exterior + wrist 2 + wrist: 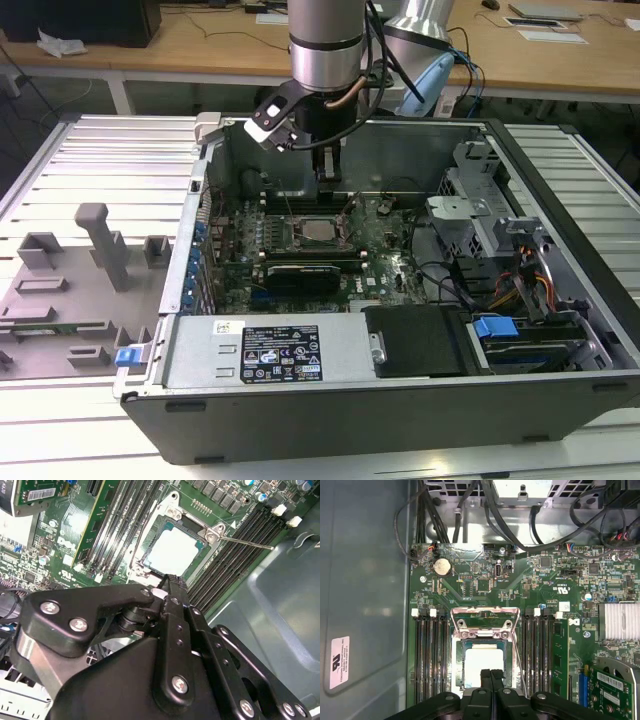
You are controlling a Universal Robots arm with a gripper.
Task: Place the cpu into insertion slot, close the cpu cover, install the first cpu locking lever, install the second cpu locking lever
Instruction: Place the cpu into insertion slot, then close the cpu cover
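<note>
The cpu [481, 664] lies flat in the insertion slot [459, 666] on the green board, its silver top showing in both wrist views [171, 553]. The grey cpu cover [485, 625] stands open at the socket's end, leaving the chip uncovered. A thin locking lever [245, 542] sticks out from the socket's corner, unlatched; in the first wrist view a lever [519, 667] runs along the socket's side. My gripper [491, 674] hangs just above the socket's edge, fingers shut together with nothing between them. In the exterior view the gripper [328, 182] hovers over the socket [318, 232] inside the open case.
Long black memory slots [431, 655] flank the socket on both sides. Cable bundles [485, 510] run along the board's edge. The case wall [365, 580] stands close beside the board. A power supply [265, 350] and drive bays [520, 300] fill the case's front and right.
</note>
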